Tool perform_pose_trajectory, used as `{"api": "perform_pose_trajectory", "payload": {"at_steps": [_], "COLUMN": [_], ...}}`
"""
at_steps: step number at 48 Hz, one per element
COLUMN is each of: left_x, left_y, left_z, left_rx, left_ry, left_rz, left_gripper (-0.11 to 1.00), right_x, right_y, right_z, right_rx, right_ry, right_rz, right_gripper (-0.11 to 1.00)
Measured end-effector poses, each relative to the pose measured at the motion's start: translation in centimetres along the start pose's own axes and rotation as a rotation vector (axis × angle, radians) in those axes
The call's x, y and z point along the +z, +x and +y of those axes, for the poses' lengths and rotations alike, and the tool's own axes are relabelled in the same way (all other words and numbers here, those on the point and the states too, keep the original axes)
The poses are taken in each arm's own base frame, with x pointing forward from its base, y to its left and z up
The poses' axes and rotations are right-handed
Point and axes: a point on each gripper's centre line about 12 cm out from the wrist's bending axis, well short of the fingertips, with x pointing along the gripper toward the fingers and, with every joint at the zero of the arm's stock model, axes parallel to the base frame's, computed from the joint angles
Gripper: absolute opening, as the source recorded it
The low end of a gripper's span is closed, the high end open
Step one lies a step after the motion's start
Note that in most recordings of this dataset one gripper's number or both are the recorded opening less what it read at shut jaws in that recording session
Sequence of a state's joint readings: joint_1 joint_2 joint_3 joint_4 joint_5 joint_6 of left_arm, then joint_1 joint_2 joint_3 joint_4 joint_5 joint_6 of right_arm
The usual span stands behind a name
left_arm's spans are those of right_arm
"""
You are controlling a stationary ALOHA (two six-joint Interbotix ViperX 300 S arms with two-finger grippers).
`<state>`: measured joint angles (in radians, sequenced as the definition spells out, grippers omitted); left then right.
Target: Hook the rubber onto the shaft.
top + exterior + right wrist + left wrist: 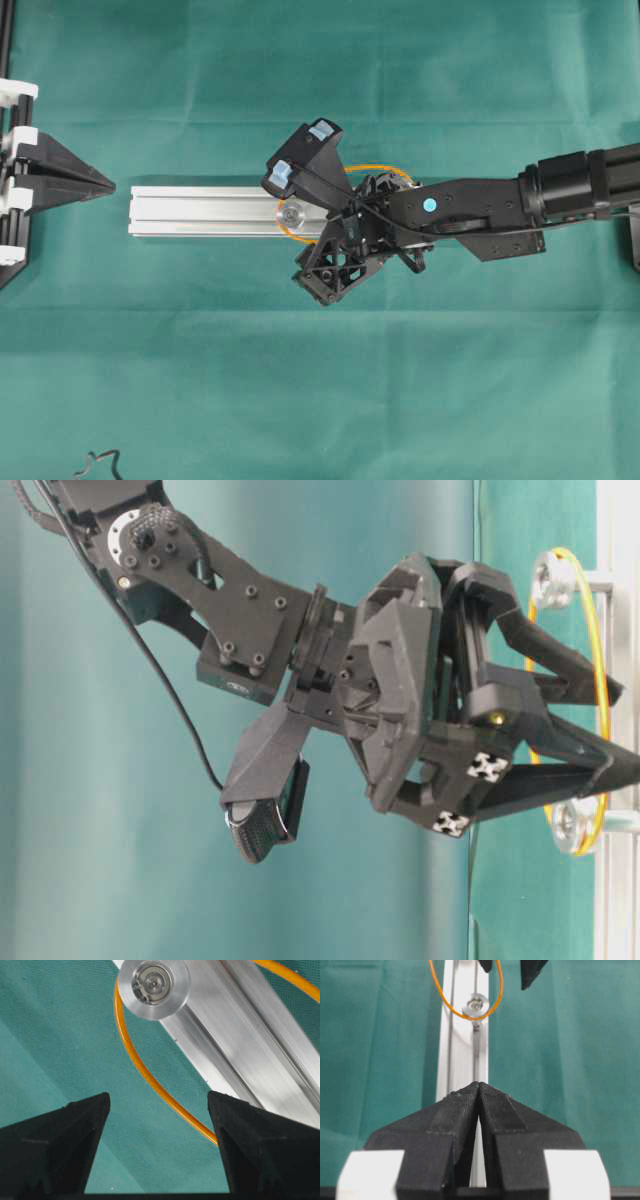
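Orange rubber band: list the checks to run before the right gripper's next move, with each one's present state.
1. Thin orange rubber band round the near silver round shaft: ok, it curves round the shaft's outer side.
2. Band seated on the second silver shaft: cannot tell; it arcs past that shaft, but the seating is unclear.
3. Right gripper open: ok, fingers apart with nothing between them.
4. Right gripper free of the band: cannot tell; the band runs behind one finger.
5. Left gripper out of the way: ok, shut, apart from the silver aluminium rail.
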<state>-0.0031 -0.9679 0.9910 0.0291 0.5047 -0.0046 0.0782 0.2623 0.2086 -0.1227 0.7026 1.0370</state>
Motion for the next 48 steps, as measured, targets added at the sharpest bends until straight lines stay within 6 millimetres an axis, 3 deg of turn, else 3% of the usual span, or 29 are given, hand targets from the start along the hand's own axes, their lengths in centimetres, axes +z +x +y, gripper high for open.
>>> {"api": "perform_pose_trajectory", "payload": {"at_steps": [13,33,48], "left_x": [0.0,0.0,0.0], "left_y": [0.0,0.0,0.0], "left_z": [0.0,0.0,0.0], "left_rx": [0.0,0.0,0.0], "left_ry": [-0.002,0.0,0.0], "left_rz": [0.0,0.0,0.0], "left_gripper": [0.0,0.0,0.0], "right_x": [0.1,1.0,1.2], "right_y": [-0.3,-4.5,-8.7], "right_z": [0.0,0.5,0.0], "right_rx": [0.004,0.051,0.053], "right_ry": [0.0,-0.003,-0.03], "right_rz": [-0.003,-0.054,-0.068], "right_gripper": [0.85,0.85,0.85]}}
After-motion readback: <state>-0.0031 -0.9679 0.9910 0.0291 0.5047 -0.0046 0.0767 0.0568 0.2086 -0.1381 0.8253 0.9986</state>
